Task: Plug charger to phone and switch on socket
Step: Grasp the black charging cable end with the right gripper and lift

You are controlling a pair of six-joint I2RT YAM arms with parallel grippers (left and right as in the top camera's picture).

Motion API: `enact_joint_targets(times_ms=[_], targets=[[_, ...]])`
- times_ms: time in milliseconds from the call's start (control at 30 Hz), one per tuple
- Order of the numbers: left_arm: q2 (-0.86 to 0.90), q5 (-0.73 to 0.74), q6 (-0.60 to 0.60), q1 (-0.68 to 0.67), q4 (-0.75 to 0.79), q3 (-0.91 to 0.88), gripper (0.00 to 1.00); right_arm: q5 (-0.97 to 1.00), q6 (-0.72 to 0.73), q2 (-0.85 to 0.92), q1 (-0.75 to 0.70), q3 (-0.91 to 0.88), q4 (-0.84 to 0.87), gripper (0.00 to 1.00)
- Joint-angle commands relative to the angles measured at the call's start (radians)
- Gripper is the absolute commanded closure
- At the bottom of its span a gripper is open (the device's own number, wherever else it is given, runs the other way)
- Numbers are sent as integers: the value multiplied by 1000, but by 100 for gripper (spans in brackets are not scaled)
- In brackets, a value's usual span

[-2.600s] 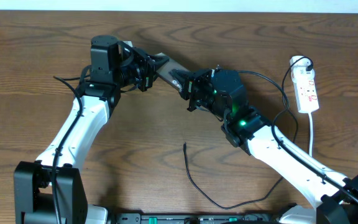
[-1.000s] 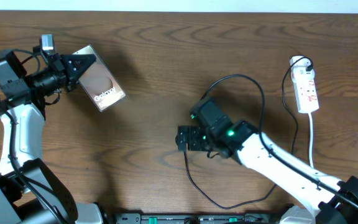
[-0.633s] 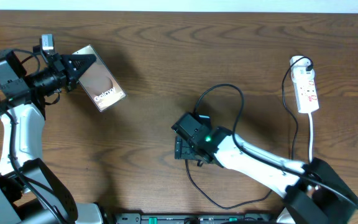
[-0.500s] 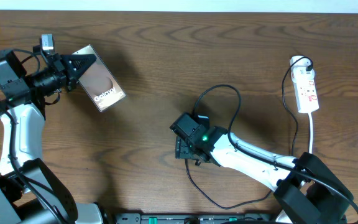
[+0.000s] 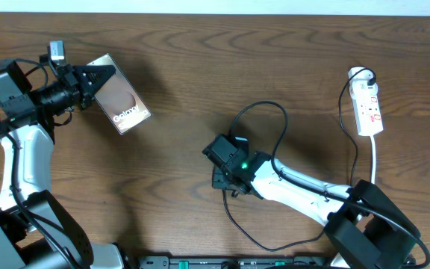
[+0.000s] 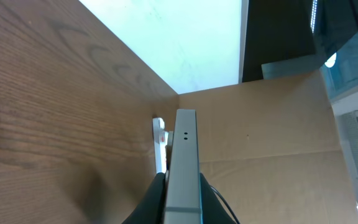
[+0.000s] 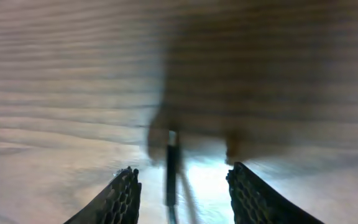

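**Table**. Bare brown wood that carries everything listed here. All places below are given from the phone.

**Left tool**. At the phone's far-left end, pressed together on that end. It holds the slab up off the table.
Risk: the pinch takes one end only, so a push at the free end could pivot or slide the phone in the fingers.

**Right tool**. Well apart from the phone, to its right and nearer the robot, low over the table. Its fingers stand spread on either side of the cable tip and touch neither side.
Risk: a pinch landing off-centre or too far back could roll the tip away or leave it drooping.

**Phone**. The landmark, with its glossy face and white lettering toward the overhead camera. It shows edge-on from the left wrist.
Risk: the port is small, and any tilt in the hold makes alignment harder.

**Socket**. Far right of the phone, across the table, with its white cord trailing toward the robot.
Risk: a cable pulled taut toward the phone could drag this light strip.

**Charger**. A thin black line running from the right tool toward the robot, well apart from the phone.
Risk: the slack could snag on the right arm.

**Plug tip**. It lies flat on the table and is blurred, so I cannot tell which way it faces.
Risk: it could reach the port the wrong way round.
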Motion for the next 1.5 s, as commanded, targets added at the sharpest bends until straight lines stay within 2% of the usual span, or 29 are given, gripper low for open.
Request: enact_joint_targets(times_ms=[0, 233, 333, 400, 467, 600, 667, 867, 967, 1067, 1167, 1367, 1467], targets=[[-19, 39, 18, 3, 3, 22, 92, -17, -22, 19, 8, 5, 10, 54], [-19, 39, 18, 3, 3, 22, 92, -19, -3, 44, 7, 5, 10, 55], [-19, 39, 18, 2, 3, 22, 92, -19, -3, 47, 7, 5, 10, 58], [-19, 39, 18, 3, 3, 22, 92, -19, -2, 49, 7, 5, 10, 63], [-19, 39, 18, 3, 3, 22, 93, -19, 5, 51, 7, 5, 10, 76], [-19, 39, 18, 3, 3, 22, 92, -19, 6, 51, 7, 5, 10, 95], [-19, 39, 18, 2, 3, 22, 93, -19, 11, 51, 7, 5, 11, 99], [-19, 39, 18, 3, 3, 22, 93, -83, -6, 51, -9, 5, 39, 99], [-19, 39, 18, 3, 3, 22, 93, -343, -112, 46, -68, 5, 153, 99], [-19, 39, 18, 3, 3, 22, 92, -695, -248, 45, -163, 5, 331, 99], [-19, 39, 18, 3, 3, 22, 93, -933, -352, 46, -257, 5, 433, 99], [-19, 40, 18, 2, 3, 22, 93, -1244, -665, 46, -333, 5, 634, 99], [-19, 43, 18, 2, 3, 22, 93, -1275, -669, 46, -332, 5, 711, 99]])
